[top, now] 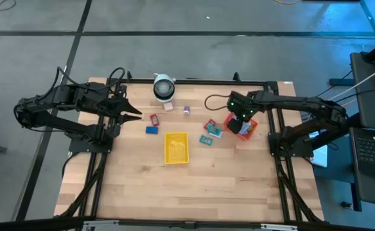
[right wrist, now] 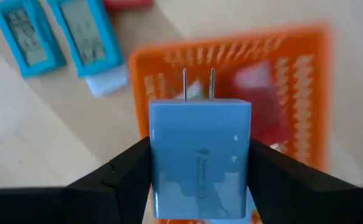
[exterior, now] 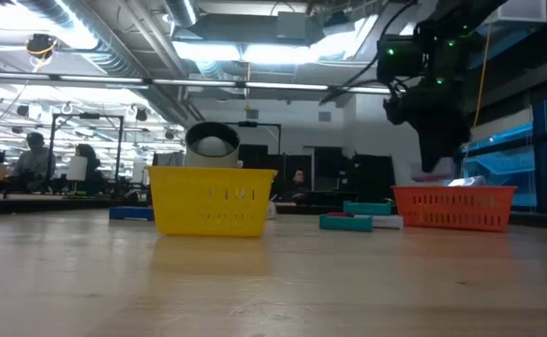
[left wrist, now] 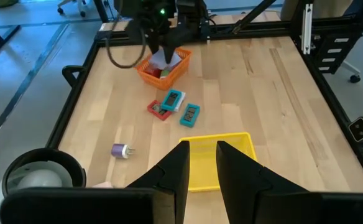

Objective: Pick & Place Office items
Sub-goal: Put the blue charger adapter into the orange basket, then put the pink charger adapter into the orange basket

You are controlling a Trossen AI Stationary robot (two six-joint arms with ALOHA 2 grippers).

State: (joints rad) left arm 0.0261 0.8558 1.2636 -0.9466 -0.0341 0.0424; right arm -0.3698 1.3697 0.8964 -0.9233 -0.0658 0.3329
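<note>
Blue plug adapter (right wrist: 200, 158), prongs pointing away from the wrist, sits between the fingers of the right claw (top: 241, 122) directly over the red-orange tray (right wrist: 293, 74); fingers flank its sides, w/ grip apparently loosening. Drop looks near-vertical, tray straight below. Teal packets (top: 210, 131) lie just beside tray on the worktop (top: 239, 186). Left claw (top: 136, 114) waits well apart, nearly closed, empty. Tray contents mostly hidden behind adapter.

Right hand (top: 241, 124) with charger (right wrist: 199, 155) above basket (top: 251, 131); tray (top: 176, 147) mid-table.
</note>
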